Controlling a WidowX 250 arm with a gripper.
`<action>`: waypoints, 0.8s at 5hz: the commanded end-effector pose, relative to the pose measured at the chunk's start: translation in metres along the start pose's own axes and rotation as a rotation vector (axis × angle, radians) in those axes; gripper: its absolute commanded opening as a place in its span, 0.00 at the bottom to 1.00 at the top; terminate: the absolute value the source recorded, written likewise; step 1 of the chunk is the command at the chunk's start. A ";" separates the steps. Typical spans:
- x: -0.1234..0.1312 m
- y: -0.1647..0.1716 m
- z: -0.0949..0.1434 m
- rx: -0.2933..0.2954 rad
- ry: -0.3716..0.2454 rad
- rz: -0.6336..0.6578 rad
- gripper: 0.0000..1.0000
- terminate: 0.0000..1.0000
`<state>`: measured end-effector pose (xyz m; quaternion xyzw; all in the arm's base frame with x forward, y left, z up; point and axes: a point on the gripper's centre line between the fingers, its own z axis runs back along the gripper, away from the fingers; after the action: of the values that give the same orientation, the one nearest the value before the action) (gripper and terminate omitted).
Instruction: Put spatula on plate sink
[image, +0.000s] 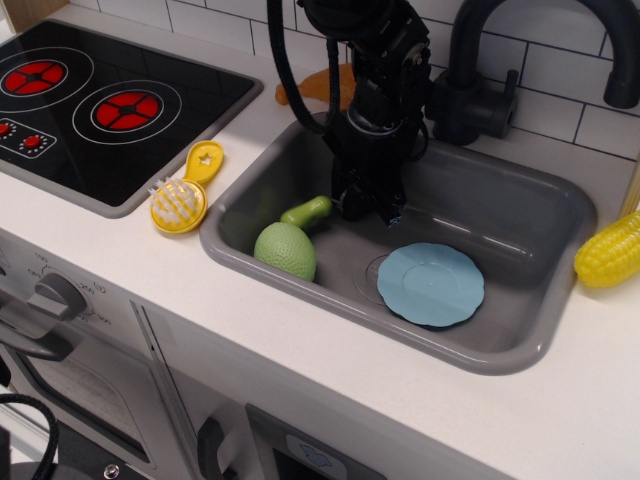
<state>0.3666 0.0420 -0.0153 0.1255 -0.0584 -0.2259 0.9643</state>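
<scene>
The olive-green spatula (307, 211) lies tilted in the grey sink (505, 215). Its knobbed handle points left and touches the pale green ball (286, 250). Its other end is hidden under my black gripper (362, 208), which stands over the sink's left middle and looks shut on that end. The light-blue plate (430, 284) lies flat on the sink floor, to the right and nearer the front than the gripper, with nothing on it. The black faucet (478, 85) rises behind the sink.
A yellow round-headed utensil (185, 195) lies on the counter left of the sink. The black stove top (90, 100) is at the far left. A yellow corn cob (608, 250) sits at the right edge. An orange object (318, 85) lies behind the arm.
</scene>
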 end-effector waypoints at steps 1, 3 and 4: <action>0.021 0.004 0.057 0.046 -0.177 0.068 0.00 0.00; 0.015 -0.033 0.082 -0.013 -0.212 0.080 0.00 0.00; 0.006 -0.059 0.086 -0.058 -0.226 0.097 0.00 0.00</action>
<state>0.3216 -0.0291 0.0309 0.0640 -0.1350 -0.1930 0.9698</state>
